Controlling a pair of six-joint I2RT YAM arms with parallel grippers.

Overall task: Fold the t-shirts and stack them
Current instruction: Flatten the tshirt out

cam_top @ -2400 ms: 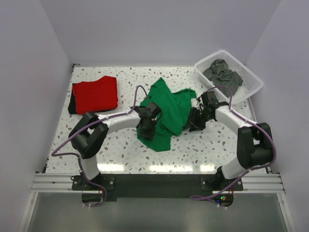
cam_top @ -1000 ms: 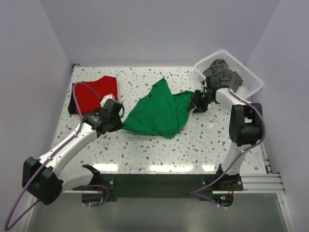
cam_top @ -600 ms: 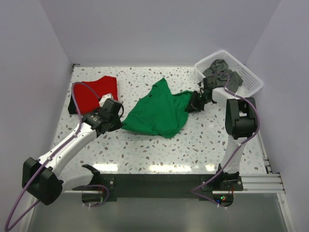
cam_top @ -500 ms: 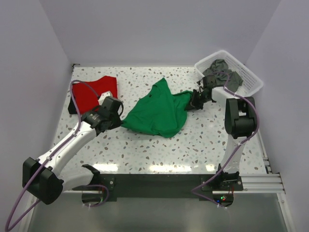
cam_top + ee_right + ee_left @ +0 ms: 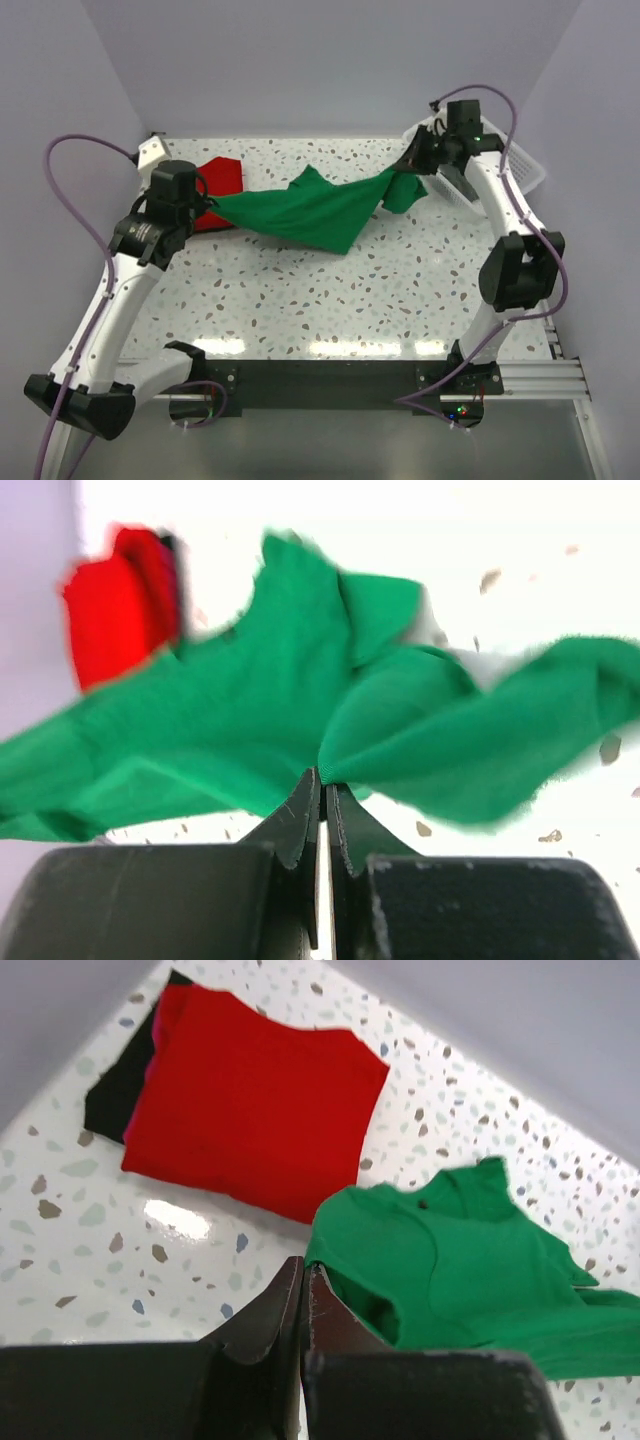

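Note:
The bright green t-shirt (image 5: pixel 315 208) hangs stretched above the table between both grippers. My left gripper (image 5: pixel 207 205) is shut on its left corner, and in the left wrist view the gripper (image 5: pixel 303 1265) pinches the green t-shirt (image 5: pixel 470 1270) at its edge. My right gripper (image 5: pixel 411 168) is shut on the right end, where a green bunch dangles. In the right wrist view that gripper (image 5: pixel 322 778) bites a fold of the green t-shirt (image 5: pixel 250 710). A folded red t-shirt (image 5: pixel 255 1100) lies at the back left on top of a dark grey t-shirt (image 5: pixel 118 1092).
The white lattice basket (image 5: pixel 528 172) stands at the back right, mostly hidden behind my right arm. The red t-shirt (image 5: pixel 222 178) is partly covered by my left arm. Walls close the table on the left, back and right.
Both arms rose and pulled apart, lifting the green t-shirt off the table and stretching it. The right gripper closed on its right edge. The left gripper moved back-left toward the red t-shirt.

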